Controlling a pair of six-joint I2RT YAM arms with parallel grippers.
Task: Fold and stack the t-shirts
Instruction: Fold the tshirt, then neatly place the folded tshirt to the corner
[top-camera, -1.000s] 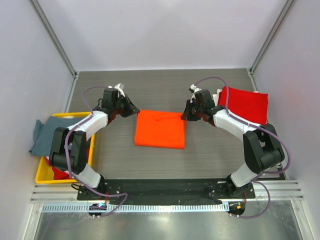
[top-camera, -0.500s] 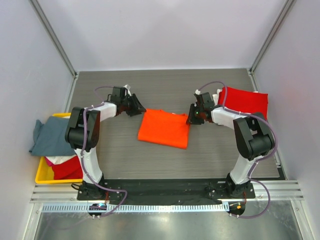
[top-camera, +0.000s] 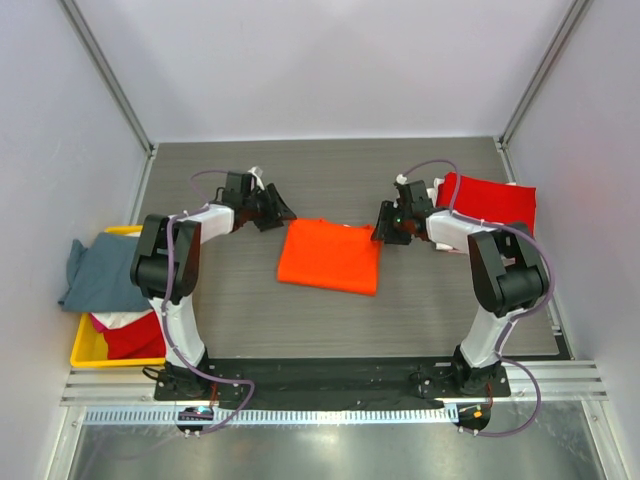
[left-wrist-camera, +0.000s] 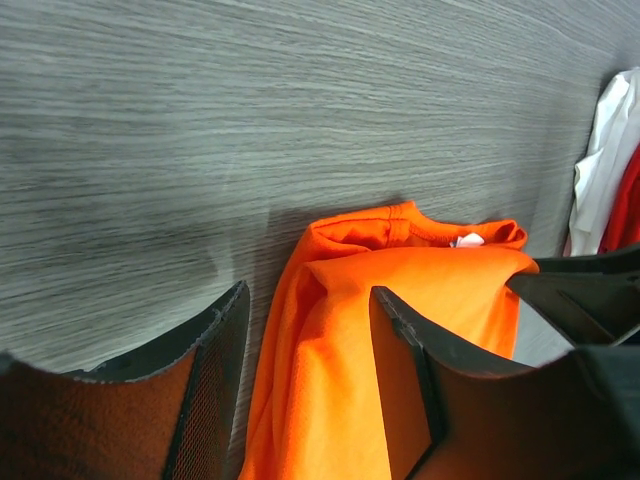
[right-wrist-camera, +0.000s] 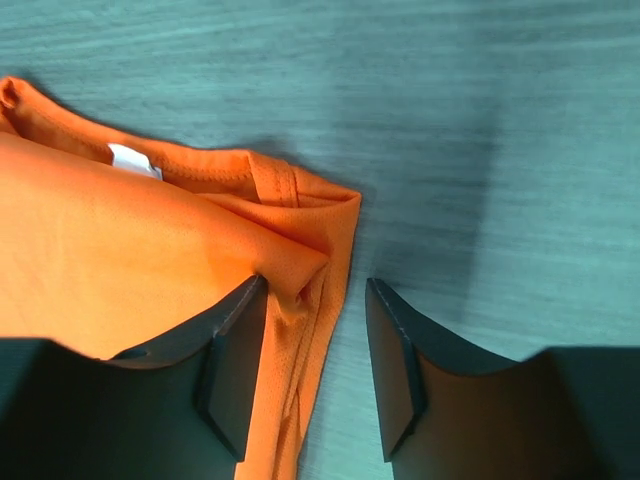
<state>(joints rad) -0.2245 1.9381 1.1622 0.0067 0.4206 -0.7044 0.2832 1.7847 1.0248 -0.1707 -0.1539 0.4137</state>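
Observation:
A bright orange t-shirt (top-camera: 330, 257) lies folded into a rectangle in the middle of the table, collar toward the back. At its back left corner stands my left gripper (top-camera: 283, 213), open; in the left wrist view the orange cloth (left-wrist-camera: 420, 290) lies loose between the fingers (left-wrist-camera: 212, 385) of that gripper (left-wrist-camera: 305, 345). My right gripper (top-camera: 382, 232) is open at the back right corner, and the shirt's edge (right-wrist-camera: 180, 230) runs between its jaws (right-wrist-camera: 315, 350) with the left fingertip touching a fold. A folded deep red t-shirt (top-camera: 492, 208) lies at the back right.
A yellow bin (top-camera: 85, 352) sits at the left edge with a grey-blue t-shirt (top-camera: 98, 272) draped over it and red cloth (top-camera: 135, 335) inside. A white garment (left-wrist-camera: 603, 150) shows beside the red one. Grey walls close in the table on three sides.
Both grippers went from shut to open and let go of the orange t-shirt. The shirt has shifted slightly right and now lies a little skewed.

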